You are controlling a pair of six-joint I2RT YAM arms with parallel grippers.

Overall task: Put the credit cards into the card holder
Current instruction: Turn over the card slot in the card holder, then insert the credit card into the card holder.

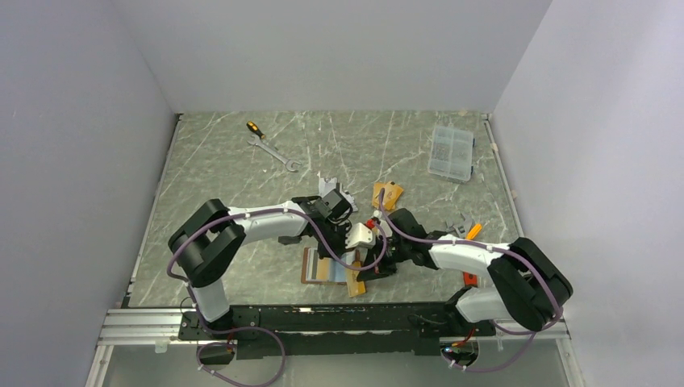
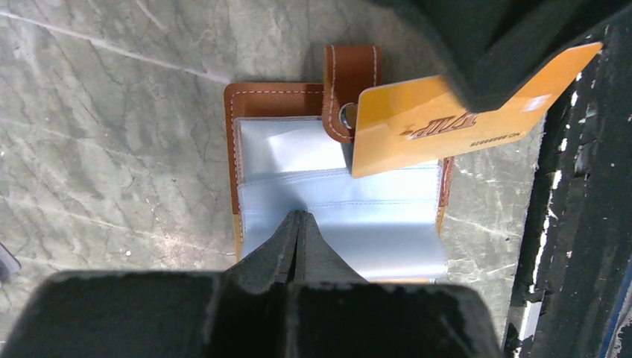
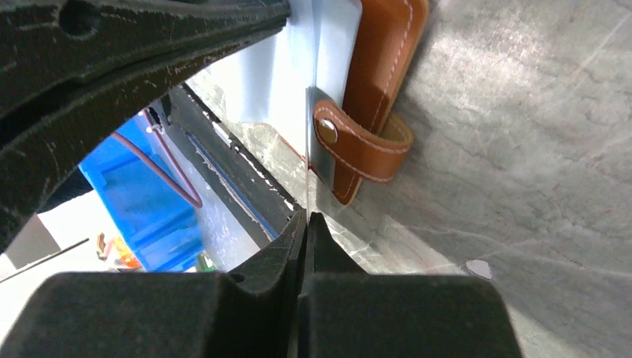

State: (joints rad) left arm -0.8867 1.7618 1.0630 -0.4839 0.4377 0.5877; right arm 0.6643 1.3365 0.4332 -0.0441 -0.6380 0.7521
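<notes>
far left on the table (image 1: 226, 177), a screwdriver (image 1: 254, 127) and a wrench (image 1: 277, 153) lie well apart from the work. toward the middle, the left gripper (image 2: 298, 220) has its jaws pressed together with nothing visible between them. its tips are down on the clear sleeves (image 2: 373, 224) of the card holder (image 2: 253, 101), which lies open and flat near the table's front edge, between the two arms. the leather looks soft and light and would likely slide or fold if nudged, so pinning it through the sleeves seems the sensible hold. the sleeves look thin, limp and slick, and their mouths probably lie almost closed.

beside the tips, the snap strap (image 2: 350, 74) sticks out past the holder's edge, partly under the gold card (image 2: 417, 127). that card hangs tilted over one corner of the holder; whether it touches a sleeve i cannot tell. the right gripper (image 3: 307, 218) is clamped on the middle of one long edge of it, and in the right wrist view the card shows edge-on as a thin line. it looks stiff, light and smooth, so it may pivot in a narrow pinch. a grip on the long edge, with the free edge leading into a sleeve, suits it.

further right, more credit cards (image 1: 388, 194) lie loose on the table, probably liftable only by an edge. a plastic box (image 1: 452, 151) sits far right.
</notes>
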